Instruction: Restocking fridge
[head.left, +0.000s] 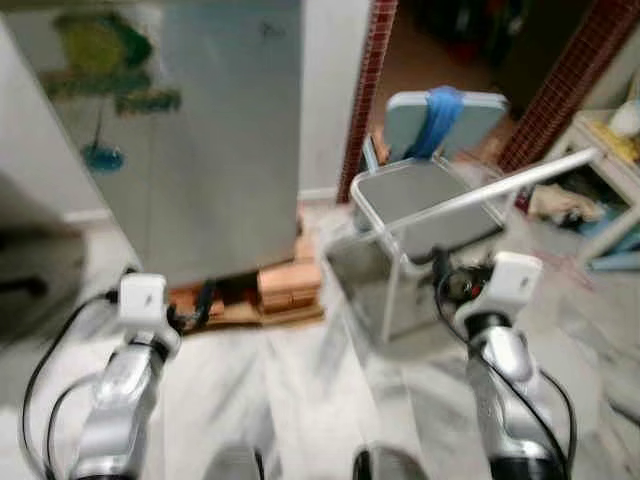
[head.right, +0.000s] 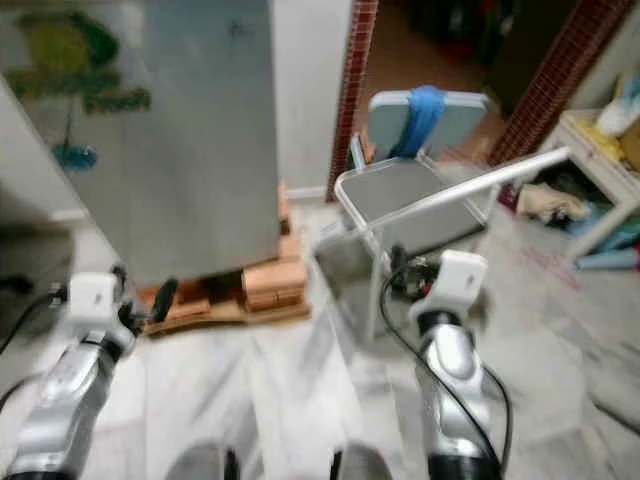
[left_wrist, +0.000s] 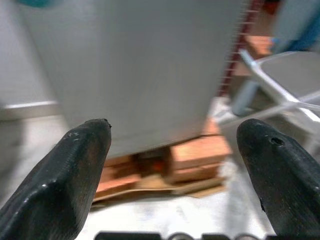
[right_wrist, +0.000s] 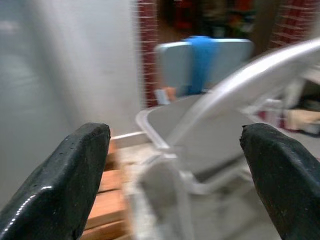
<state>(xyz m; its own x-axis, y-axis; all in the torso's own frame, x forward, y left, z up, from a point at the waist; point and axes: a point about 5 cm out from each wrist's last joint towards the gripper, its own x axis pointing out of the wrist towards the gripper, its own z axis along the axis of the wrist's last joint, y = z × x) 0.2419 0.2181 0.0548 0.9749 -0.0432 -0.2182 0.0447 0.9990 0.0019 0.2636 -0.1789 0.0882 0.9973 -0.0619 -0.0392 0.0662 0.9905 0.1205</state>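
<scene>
grippers are sitting nearest the camera, both raised in front of the robot over a pale marble floor (head.left: 300, 400). left gripper (left_wrist: 175, 165) is holding its two black fingers (left_wrist: 75, 175) spread wide with nothing between them, and it is pointing at the base of the fridge (head.left: 200, 130). right gripper (right_wrist: 175, 165) is also gaping wide and gripping nothing, and it is facing a folding chair (head.left: 430, 200).

fridge is standing ahead and to the left, grey, its door closed and carrying blurred green and blue markings near the top. it is resting on stacked orange bricks (head.left: 290, 285) and a flat board, which are showing under its lower edge in the left wrist view too.

chair is standing just right of the fridge, in front of the right arm, with a grey seat and pale metal tubing; one long bar is slanting up to the right. a blue cloth (head.left: 438, 118) is hanging over its backrest.

beyond, a red brick pillar (head.left: 365, 90) is rising between fridge and chair, with a dark doorway behind. far right, a low white shelf (head.left: 610, 170) is holding blurred items. the head views are blurred.
</scene>
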